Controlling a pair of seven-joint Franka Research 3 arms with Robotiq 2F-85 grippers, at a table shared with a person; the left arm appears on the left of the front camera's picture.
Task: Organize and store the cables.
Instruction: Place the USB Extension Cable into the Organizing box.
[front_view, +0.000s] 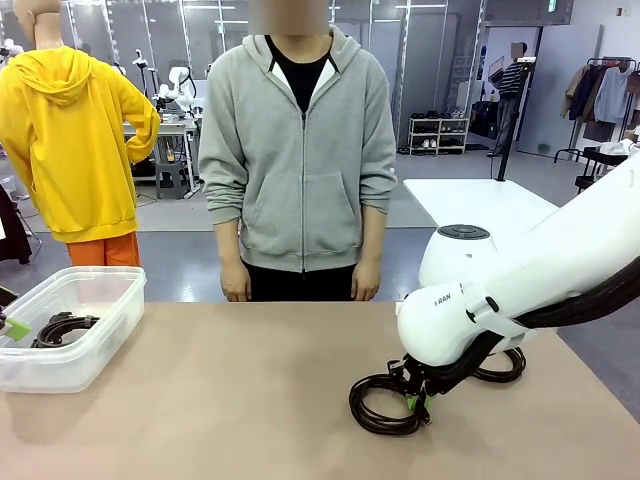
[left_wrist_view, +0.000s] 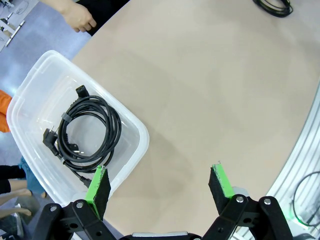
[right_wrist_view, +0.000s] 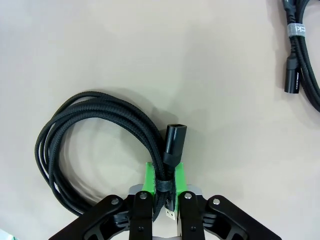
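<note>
One clear plastic bin (front_view: 52, 372) is sitting on the counter (front_view: 250, 400) at the robot's left. It is holding two coiled black cables (front_view: 62, 328), which are lying flat on the bin's floor. In the left wrist view the same bin (left_wrist_view: 100, 93) is showing one coil (left_wrist_view: 87, 132) bound by a small strap, with one plug resting at the loop's upper edge and another at its side. The left claw (left_wrist_view: 159, 175) is hanging wide open with nothing between its green pads, one pad lying over the bin's near corner and the other over bare counter. The right claw (right_wrist_view: 165, 172) is pressing its pads closed on a braided cable (right_wrist_view: 95, 125), pinching the bundle at its strap, just below a black plug. The rest of that loop is spreading out on the counter away from the pads. In the front view this claw (front_view: 415, 403) is reaching down at the robot's right, with the braided cable (front_view: 380, 400) lying well apart from the bin. A fourth cable (front_view: 505, 368) is resting on the counter just behind the right arm, mostly hidden there. It is probably the coil with the grey band (right_wrist_view: 300, 60) at the right wrist view's corner. A person (front_view: 300, 150) is standing at the far side, both hands hanging down.
</note>
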